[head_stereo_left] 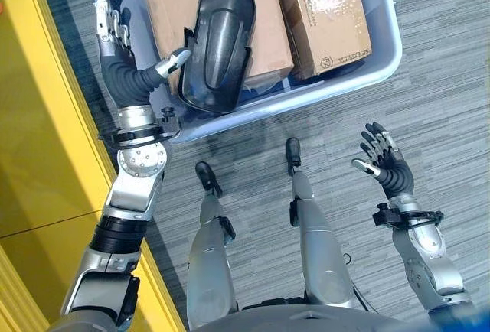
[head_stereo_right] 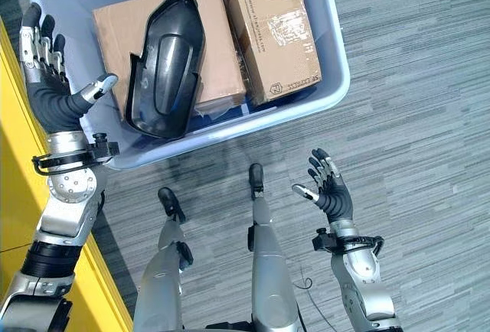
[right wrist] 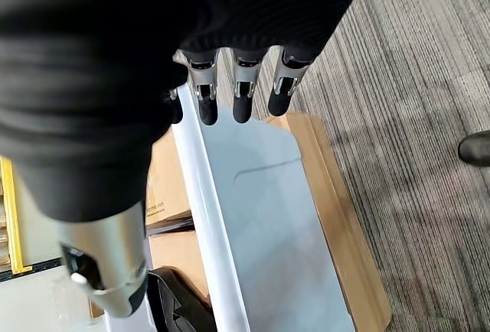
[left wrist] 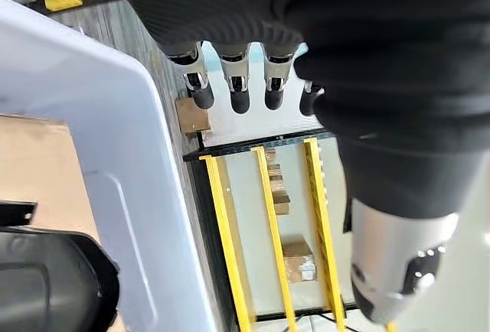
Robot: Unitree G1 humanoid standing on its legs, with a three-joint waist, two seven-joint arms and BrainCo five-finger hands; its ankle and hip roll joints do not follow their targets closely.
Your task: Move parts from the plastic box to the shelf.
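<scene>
A large black moulded part (head_stereo_left: 222, 41) lies in the pale blue plastic box (head_stereo_left: 383, 56), resting on a flat cardboard box (head_stereo_left: 268, 30). My left hand (head_stereo_left: 116, 49) is raised by the box's left rim, open, fingers straight. Its thumb tip (head_stereo_left: 174, 63) is close to the part's left edge, and I cannot tell if it touches. My right hand (head_stereo_left: 387, 160) hovers open and empty over the carpet, in front of the box's right corner. The left wrist view has straight fingers (left wrist: 240, 87), the box rim (left wrist: 115, 156) and the part (left wrist: 46, 278).
A second cardboard box (head_stereo_left: 321, 11) fills the right side of the plastic box. The yellow shelf (head_stereo_left: 38, 156) runs along my left. Past my left hand stands a yellow rack (left wrist: 268, 217) holding several cardboard boxes. Grey striped carpet (head_stereo_left: 444, 79) surrounds the box.
</scene>
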